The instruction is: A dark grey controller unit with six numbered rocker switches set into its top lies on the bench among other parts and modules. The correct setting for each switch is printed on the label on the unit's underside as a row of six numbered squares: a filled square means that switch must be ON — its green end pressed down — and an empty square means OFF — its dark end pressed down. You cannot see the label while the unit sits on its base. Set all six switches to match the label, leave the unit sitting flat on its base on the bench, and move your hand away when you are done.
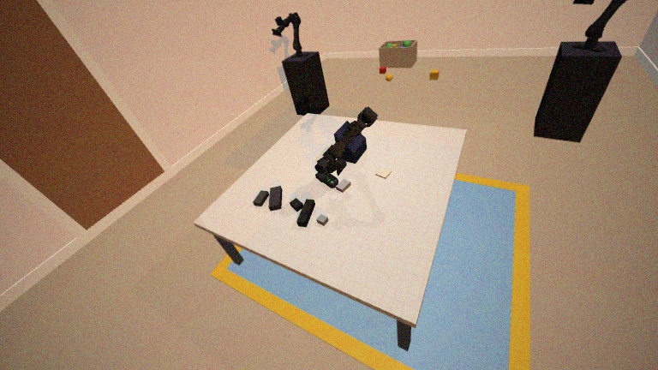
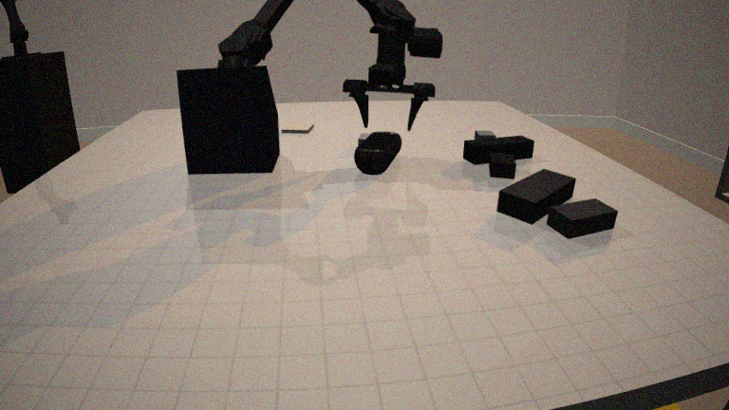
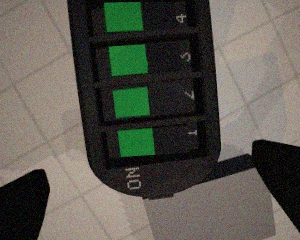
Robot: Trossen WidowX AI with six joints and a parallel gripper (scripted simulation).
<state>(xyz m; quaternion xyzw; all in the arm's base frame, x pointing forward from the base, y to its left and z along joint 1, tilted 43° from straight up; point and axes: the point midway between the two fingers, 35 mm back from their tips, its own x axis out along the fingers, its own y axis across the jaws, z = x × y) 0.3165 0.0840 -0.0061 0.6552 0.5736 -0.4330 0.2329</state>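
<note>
The dark grey controller unit (image 1: 326,180) (image 2: 378,153) (image 3: 165,175) sits upright on the bench (image 1: 378,249) (image 2: 333,319), rocker switches facing up. The wrist view shows switches 1 to 4, each with its green end on the left, the side of the ON mark, and its dark end on the right. Which ends are pressed down is not clear there. Switches 5 and 6 are outside that view, and the underside label is hidden. My gripper (image 2: 387,127) (image 3: 151,165) is open and empty, pointing down above the unit's switch 1 end, not touching it.
A light grey block (image 1: 343,185) (image 3: 215,210) lies close beside the unit's switch 1 end. Several dark blocks, including a long one (image 1: 305,212) (image 2: 499,149) and a wide one (image 1: 275,198) (image 2: 536,195), and a small grey block (image 1: 322,219) lie farther off. A thin cream tile (image 1: 384,172) (image 2: 297,128) lies apart.
</note>
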